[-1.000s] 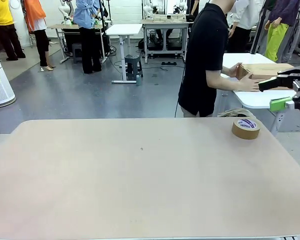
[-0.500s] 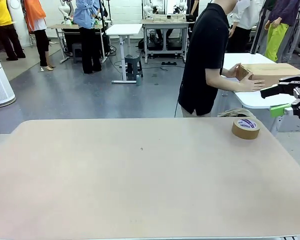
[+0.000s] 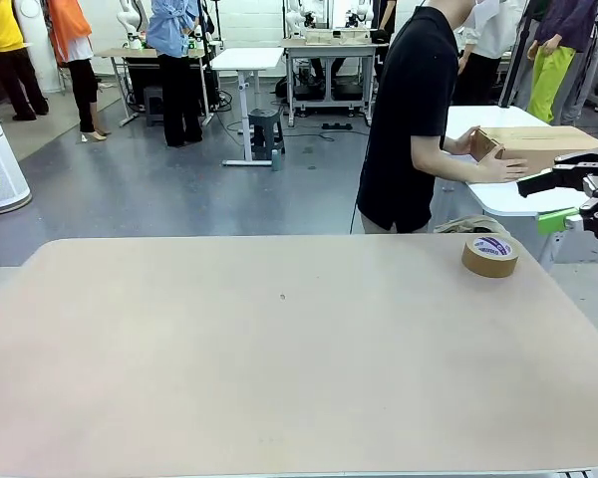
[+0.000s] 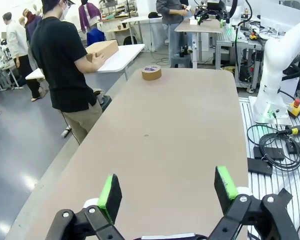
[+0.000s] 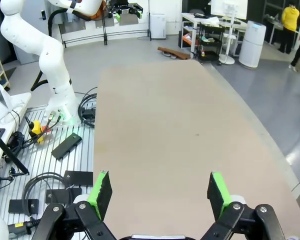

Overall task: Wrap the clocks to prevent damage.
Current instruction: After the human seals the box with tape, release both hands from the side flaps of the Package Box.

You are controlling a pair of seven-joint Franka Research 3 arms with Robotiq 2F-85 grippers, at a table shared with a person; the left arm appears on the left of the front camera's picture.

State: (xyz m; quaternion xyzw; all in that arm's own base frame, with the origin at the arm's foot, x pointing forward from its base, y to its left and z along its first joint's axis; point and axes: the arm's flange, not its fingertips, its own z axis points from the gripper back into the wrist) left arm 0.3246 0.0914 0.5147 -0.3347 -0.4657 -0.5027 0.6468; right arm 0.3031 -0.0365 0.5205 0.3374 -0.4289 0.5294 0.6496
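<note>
The clocks are out of view. In the front view my right gripper (image 3: 544, 201) hangs open off the table's far right corner, empty, a little beyond a roll of brown tape (image 3: 490, 255) lying flat on the tan table (image 3: 279, 358). The right wrist view looks down the bare tabletop between the open right gripper (image 5: 158, 193) fingers. My left gripper (image 4: 167, 187) is open and empty over the table's left end, and the tape roll (image 4: 151, 73) lies far ahead of it. A person (image 3: 409, 119) in a black shirt holds a cardboard box (image 3: 533, 144) on a white side table (image 3: 508, 199).
The person (image 4: 65, 65) stands at the table's far right edge, close to the right gripper. The white arm bases (image 4: 275, 65) (image 5: 45, 45) stand on metal grating with cables beside the table. Other people and tables are farther off.
My right gripper sank slightly and its lower green pad dropped a little. The person shifted the box a little to the right. The tape roll stayed put.
</note>
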